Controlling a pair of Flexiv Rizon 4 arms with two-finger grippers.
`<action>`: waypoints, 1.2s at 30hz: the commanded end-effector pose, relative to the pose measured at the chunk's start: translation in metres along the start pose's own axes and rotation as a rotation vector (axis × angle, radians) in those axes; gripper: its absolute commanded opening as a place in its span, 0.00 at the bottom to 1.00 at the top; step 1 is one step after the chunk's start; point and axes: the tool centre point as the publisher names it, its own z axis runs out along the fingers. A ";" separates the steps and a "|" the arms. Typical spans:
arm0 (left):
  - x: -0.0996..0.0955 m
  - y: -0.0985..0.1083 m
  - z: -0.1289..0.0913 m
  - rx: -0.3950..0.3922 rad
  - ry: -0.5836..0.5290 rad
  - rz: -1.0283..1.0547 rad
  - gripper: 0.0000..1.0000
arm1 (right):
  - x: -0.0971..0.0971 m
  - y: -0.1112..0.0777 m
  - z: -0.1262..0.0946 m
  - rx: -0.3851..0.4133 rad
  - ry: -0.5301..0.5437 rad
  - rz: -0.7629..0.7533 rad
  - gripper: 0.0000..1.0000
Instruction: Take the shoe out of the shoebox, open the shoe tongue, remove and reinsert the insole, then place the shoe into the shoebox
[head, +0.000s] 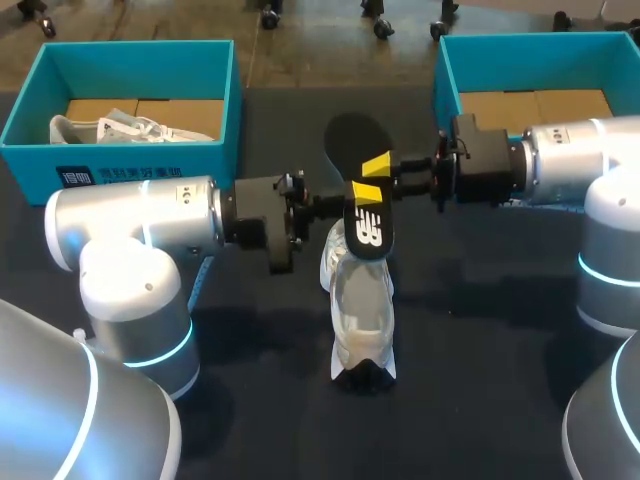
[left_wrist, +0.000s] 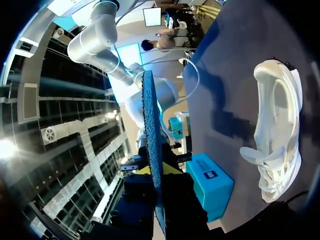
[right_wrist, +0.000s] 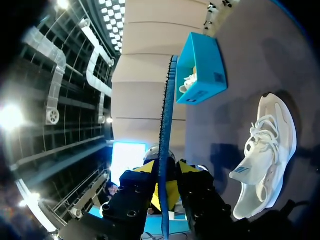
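A white shoe (head: 361, 312) lies on the dark table, heel toward the front edge; it also shows beside my grippers in the wrist views, shoe (left_wrist: 276, 145) and shoe (right_wrist: 265, 155). Above its toe the black insole (head: 364, 205) is held in the air. My left gripper (head: 338, 206) comes in from the left and is shut on the insole's edge (left_wrist: 152, 165). From the right, my right gripper (head: 375, 178) has its yellow tips pressed on the insole (right_wrist: 167, 125), which runs edge-on between its fingers.
A teal shoebox (head: 120, 150) at the back left holds another white shoe (head: 130, 128). A second teal shoebox (head: 540, 60) stands at the back right, behind my right arm. Dark tabletop lies open on both sides of the shoe.
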 end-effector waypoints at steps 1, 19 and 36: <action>0.000 0.000 0.001 -0.001 -0.001 0.002 0.00 | -0.001 0.002 0.000 0.006 0.001 -0.003 0.21; -0.009 0.001 -0.024 0.016 0.054 -0.024 1.00 | -0.005 0.001 -0.007 0.012 0.007 -0.013 0.00; -0.014 0.014 -0.061 0.156 0.349 -0.120 1.00 | -0.025 0.002 -0.007 0.013 0.008 0.022 0.00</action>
